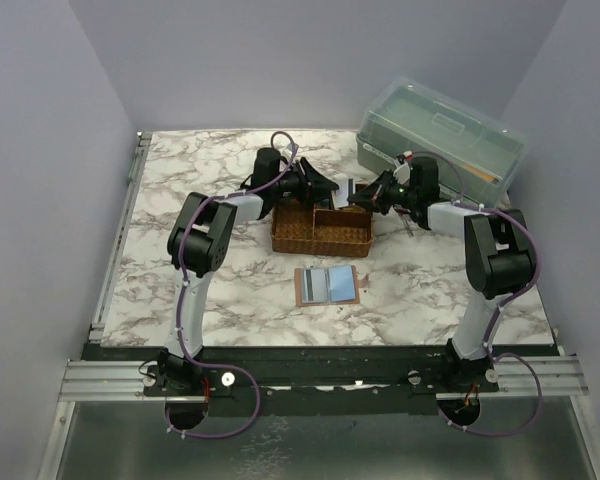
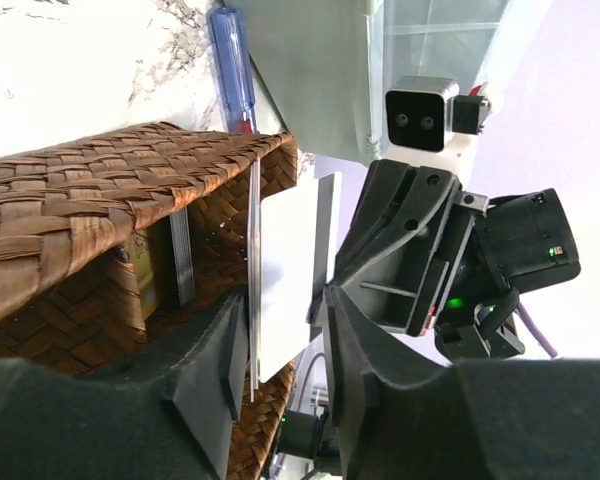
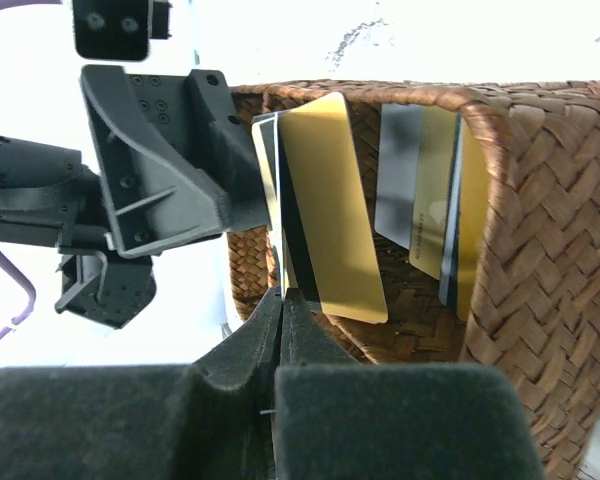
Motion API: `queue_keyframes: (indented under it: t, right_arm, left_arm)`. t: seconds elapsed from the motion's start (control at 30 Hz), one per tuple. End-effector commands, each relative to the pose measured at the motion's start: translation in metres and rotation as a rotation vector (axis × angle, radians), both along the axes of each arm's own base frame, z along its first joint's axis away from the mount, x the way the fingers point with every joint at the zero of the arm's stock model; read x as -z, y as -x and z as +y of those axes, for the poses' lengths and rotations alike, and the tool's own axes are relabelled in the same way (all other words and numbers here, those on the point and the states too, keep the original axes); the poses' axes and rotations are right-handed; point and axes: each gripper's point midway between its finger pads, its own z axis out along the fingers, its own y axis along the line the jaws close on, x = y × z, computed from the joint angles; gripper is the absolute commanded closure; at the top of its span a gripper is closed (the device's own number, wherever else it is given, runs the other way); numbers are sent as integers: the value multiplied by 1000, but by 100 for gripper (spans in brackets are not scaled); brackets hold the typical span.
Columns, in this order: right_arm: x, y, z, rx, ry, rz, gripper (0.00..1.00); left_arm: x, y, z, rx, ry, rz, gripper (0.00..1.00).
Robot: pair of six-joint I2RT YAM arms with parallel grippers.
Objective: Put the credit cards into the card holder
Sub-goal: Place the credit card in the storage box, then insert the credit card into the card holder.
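1. The marble table (image 1: pixel 180 280) is lying beneath both my grippers.
2. The translucent green box (image 1: pixel 440 135) is sitting with its lid on, just behind my right gripper (image 3: pixel 280 305).
3. The woven tray (image 1: pixel 320 248) is sitting directly under my two grippers, which are facing each other over its far rim.
4. My left gripper (image 2: pixel 283 300) is standing with its jaws parted on either side of the credit cards (image 3: pixel 330 210); I cannot tell whether its pads are touching them.
5. My right gripper is pinching tight on one edge of that same thin stack, whose gold card is facing outward.
6. The card holder (image 1: pixel 328 285) is lying open and flat on the table, on the near side of the tray, well apart from both grippers.
7. Spare cards (image 3: pixel 420 190) are leaning on edge inside the tray, beside my right gripper.
8. A blue screwdriver (image 2: pixel 235 60) is lying beside the tray, below my right gripper.
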Motion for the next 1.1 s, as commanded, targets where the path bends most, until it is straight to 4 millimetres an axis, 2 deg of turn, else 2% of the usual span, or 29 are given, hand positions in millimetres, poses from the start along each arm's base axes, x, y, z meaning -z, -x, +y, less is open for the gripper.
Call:
queue_keyframes:
  t: [0.0, 0.17, 0.3, 0.43, 0.57, 0.73, 0.83, 0.93, 1.07]
  right_arm:
    - [-5, -3, -10, 16, 58, -20, 100]
    - [-23, 0, -15, 14, 107, -70, 100]
    - [-38, 3, -21, 19, 157, -104, 100]
    - [-56, 5, -27, 27, 211, -154, 100]
    - [-61, 14, -33, 18, 271, -161, 100]
    - [-64, 28, -34, -28, 293, -195, 100]
    - [-63, 46, -29, -97, 272, -208, 100]
    - [-62, 74, -20, -164, 224, -220, 100]
    - [-61, 115, -1, -231, 159, -228, 100]
  left_arm:
    - [20, -1, 8, -33, -105, 40, 52]
    - [18, 5, 12, -21, -153, 55, 34]
    - [14, 6, 18, -31, -215, 37, 33]
    - [14, 6, 26, -45, -295, 19, 26]
    - [9, 5, 36, -60, -382, -26, 26]
    - [-14, 14, 45, -43, -433, -113, 26]
    - [-42, 33, 46, 10, -403, -180, 26]
    - [-59, 66, 43, 110, -334, -197, 27]
    - [-65, 120, 43, 205, -283, -202, 27]
